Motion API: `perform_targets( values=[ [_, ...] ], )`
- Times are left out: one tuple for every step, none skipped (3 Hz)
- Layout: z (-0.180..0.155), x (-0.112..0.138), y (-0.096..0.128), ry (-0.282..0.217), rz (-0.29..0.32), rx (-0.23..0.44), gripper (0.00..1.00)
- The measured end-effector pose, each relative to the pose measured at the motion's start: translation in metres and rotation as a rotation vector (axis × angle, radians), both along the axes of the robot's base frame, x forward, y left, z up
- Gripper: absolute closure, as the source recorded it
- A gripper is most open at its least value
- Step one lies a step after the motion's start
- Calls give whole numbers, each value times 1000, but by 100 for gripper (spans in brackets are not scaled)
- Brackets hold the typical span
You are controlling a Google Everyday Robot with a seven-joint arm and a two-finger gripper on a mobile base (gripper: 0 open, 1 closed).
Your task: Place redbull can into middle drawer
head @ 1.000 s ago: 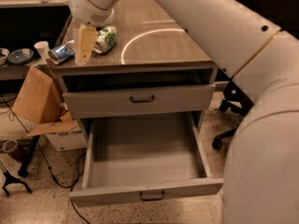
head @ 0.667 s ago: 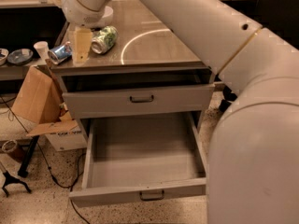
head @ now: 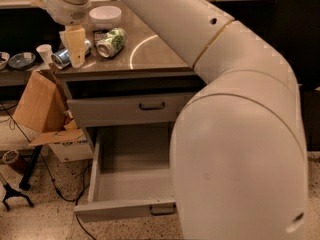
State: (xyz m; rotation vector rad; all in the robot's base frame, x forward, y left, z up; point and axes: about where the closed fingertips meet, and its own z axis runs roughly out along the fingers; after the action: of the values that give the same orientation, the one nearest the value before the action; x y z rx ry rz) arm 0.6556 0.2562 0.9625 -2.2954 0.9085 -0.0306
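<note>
Your gripper (head: 75, 48) hangs at the tabletop's (head: 155, 59) left edge, in front of the redbull can (head: 61, 58), which lies on its side (only its 2 ends show past the gripper). You cannot tell whether it touches the can, or how far the jaws are parted. The green-and-white can (head: 111, 41) lies just beside. Below, the middle drawer (head: 130, 184) stands open, its right part hidden by the arm (head: 240, 134).

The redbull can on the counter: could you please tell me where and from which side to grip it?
Probably take the redbull can across its round body from above: it lies on its side at the countertop edge, green can beside it. The gripper hangs over it.
</note>
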Motion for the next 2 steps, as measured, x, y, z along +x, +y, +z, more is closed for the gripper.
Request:
perform_targets(
  values=[
    [0,0,0,0,0,0,0],
    [-6,1,15,6,45,13,0]
  ],
)
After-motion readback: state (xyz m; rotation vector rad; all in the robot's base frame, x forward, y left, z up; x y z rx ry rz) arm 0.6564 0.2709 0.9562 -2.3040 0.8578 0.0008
